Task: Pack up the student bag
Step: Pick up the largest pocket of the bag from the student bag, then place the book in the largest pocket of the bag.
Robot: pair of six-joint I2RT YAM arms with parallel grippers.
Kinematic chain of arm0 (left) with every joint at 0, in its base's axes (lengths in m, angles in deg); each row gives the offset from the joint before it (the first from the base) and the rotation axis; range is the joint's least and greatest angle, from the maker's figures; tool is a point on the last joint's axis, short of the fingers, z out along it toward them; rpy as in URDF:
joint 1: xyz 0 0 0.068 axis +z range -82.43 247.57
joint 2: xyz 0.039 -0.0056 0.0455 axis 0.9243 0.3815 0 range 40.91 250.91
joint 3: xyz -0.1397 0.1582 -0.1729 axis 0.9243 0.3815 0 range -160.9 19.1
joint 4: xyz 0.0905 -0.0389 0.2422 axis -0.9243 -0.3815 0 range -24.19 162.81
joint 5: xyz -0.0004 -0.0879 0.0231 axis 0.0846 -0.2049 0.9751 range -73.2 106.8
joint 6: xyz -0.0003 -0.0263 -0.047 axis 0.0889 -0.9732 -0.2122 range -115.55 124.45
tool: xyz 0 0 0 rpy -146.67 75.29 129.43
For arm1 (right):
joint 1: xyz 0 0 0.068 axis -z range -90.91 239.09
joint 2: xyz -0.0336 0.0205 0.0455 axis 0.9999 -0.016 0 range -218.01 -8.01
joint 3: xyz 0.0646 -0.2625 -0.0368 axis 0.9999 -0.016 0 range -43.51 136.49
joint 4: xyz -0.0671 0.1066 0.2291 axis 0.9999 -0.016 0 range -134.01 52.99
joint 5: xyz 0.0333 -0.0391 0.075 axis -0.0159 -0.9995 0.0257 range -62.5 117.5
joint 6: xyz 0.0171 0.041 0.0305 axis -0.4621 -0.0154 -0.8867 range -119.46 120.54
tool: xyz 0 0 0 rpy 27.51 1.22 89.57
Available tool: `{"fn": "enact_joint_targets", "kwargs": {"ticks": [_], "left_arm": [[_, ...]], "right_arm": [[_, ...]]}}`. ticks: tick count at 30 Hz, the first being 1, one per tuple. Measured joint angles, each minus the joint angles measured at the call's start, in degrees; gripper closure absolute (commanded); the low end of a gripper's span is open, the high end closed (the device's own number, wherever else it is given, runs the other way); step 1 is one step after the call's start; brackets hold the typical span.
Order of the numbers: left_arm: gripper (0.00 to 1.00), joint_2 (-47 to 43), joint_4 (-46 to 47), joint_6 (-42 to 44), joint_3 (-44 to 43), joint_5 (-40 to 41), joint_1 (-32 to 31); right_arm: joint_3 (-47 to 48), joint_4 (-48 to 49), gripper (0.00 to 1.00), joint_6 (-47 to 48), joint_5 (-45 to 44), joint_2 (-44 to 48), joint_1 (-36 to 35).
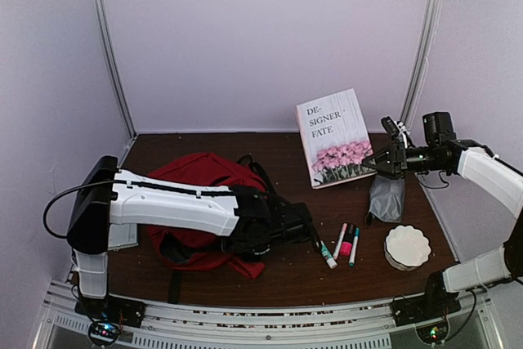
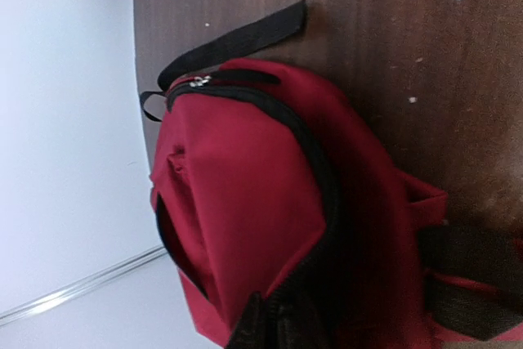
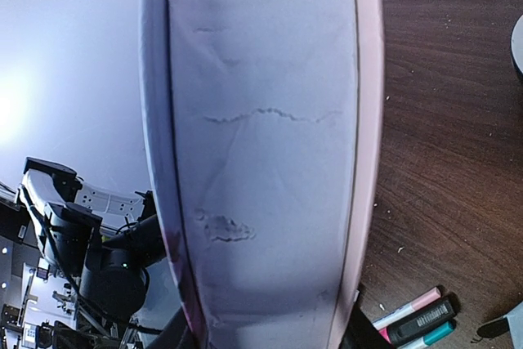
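Note:
The student bag (image 1: 196,181) is a red backpack lying on the left half of the dark wooden table, with my left arm stretched across it. In the left wrist view the student bag (image 2: 245,177) fills the frame, its black zip running down to my left gripper (image 2: 274,326). That gripper (image 1: 309,230) is pinched shut on the bag's black zip edge. A book (image 1: 335,136) with pink flowers on its cover is held tilted above the table. My right gripper (image 1: 376,163) is shut on its right edge. The book's pale page edge (image 3: 261,161) fills the right wrist view between the fingers.
A small grey pouch (image 1: 386,198) lies just below the right gripper. Three markers (image 1: 341,243) lie in front of the book, also seen as markers (image 3: 417,320) in the right wrist view. A white scalloped dish (image 1: 407,247) sits at the front right. White walls enclose the table.

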Motion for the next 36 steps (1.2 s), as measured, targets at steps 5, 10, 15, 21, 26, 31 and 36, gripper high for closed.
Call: {"fn": "enact_joint_targets", "kwargs": {"ticks": [5, 10, 15, 21, 26, 31, 36], "left_arm": [[1.00, -2.27, 1.31, -1.86, -0.81, 1.60, 4.31], [1.00, -9.92, 3.78, -3.91, -0.68, 1.42, 9.09], [1.00, -17.18, 6.86, -7.34, 0.92, 1.70, 12.26], [1.00, -19.67, 10.86, -10.40, 2.29, 0.02, 14.93], [1.00, -19.85, 14.99, -11.26, 3.06, -4.50, 17.86], [1.00, -20.22, 17.97, -12.39, 4.31, -8.59, 20.15], [1.00, -20.87, 20.11, -12.90, 4.66, -11.52, 21.75]], "right_arm": [[1.81, -3.54, 0.85, 1.57, -0.02, 0.90, 0.17], [9.40, -12.41, 0.86, 7.10, 1.11, -0.68, 0.17], [10.88, -16.15, 0.87, 10.16, 2.14, -2.36, -1.05], [9.88, -18.27, 0.87, 12.57, 2.05, -3.87, -6.54], [6.08, -18.40, 0.87, 14.27, 2.86, -4.17, -12.76], [-4.22, -10.16, 0.87, 7.23, 3.93, -1.68, -16.72], [-12.15, -1.22, 0.88, -1.81, 4.68, 0.22, -20.87]]}}
